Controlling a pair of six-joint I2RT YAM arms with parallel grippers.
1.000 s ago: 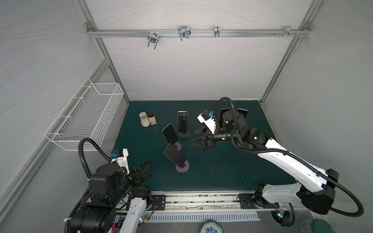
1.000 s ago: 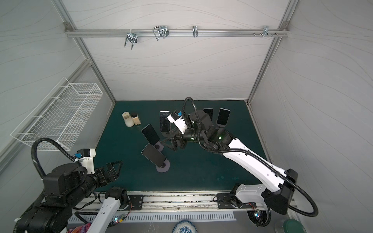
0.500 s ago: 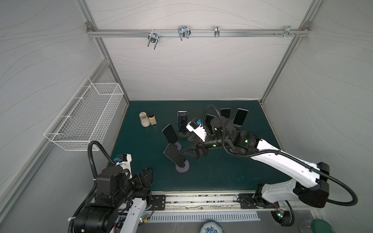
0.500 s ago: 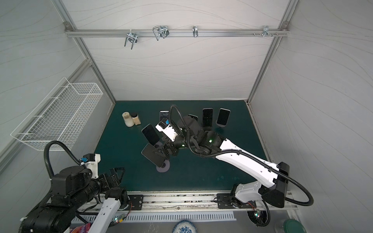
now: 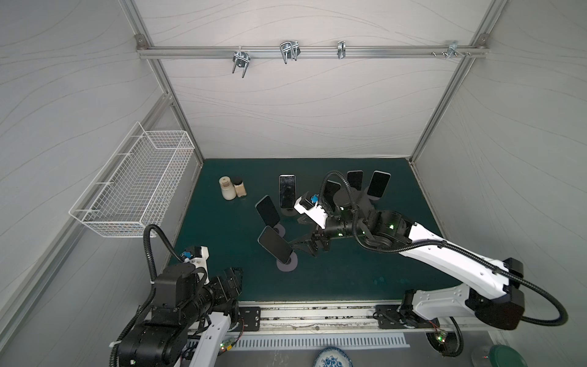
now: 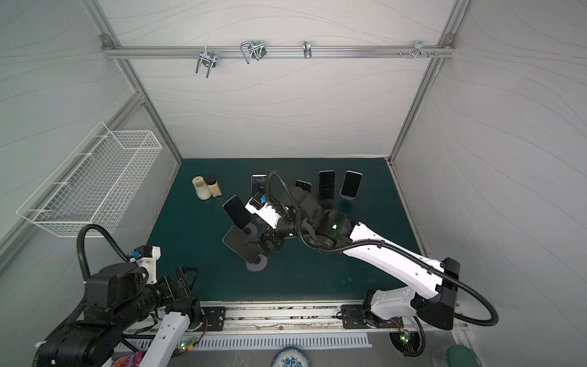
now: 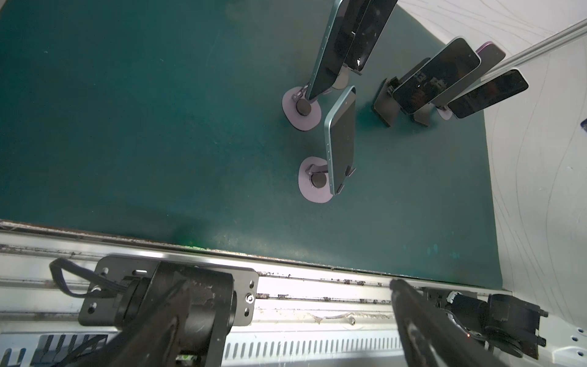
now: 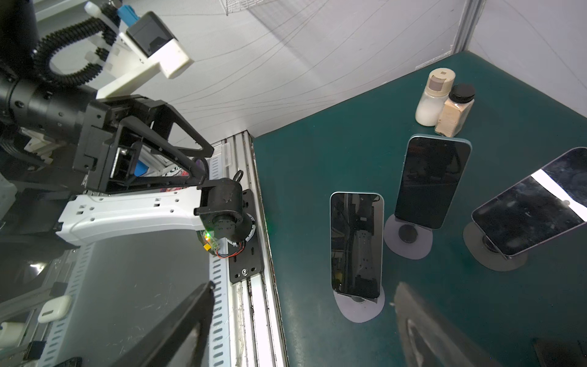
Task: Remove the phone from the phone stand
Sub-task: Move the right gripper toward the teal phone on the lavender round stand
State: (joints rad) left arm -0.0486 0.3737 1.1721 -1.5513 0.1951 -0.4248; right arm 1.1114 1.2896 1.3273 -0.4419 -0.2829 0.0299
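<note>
Several dark phones lean on stands with round grey bases on the green mat (image 5: 349, 270). The front phone (image 5: 274, 247) (image 6: 239, 243) rests tilted on its phone stand (image 5: 286, 263) (image 6: 256, 263). My right gripper (image 5: 303, 247) (image 6: 258, 248) is open just to the right of this phone, fingertips close to its edge, holding nothing. In the right wrist view the phone (image 8: 355, 244) stands on its stand (image 8: 359, 306) ahead of the open right gripper (image 8: 301, 308). My left gripper (image 5: 234, 279) (image 6: 185, 278) (image 7: 286, 302) hangs open and empty over the mat's front left corner.
Two small bottles (image 5: 228, 189) (image 5: 240, 187) stand at the back left. Other phones on stands (image 5: 268, 210) (image 5: 286, 190) (image 5: 378, 184) crowd the middle and back. A wire basket (image 5: 133, 187) hangs on the left wall. A metal rail (image 5: 317, 313) runs along the front edge.
My right arm has moved slightly left and forward to the front phone, staying open. My left arm has drawn back slightly at the front left corner, jaws open.
</note>
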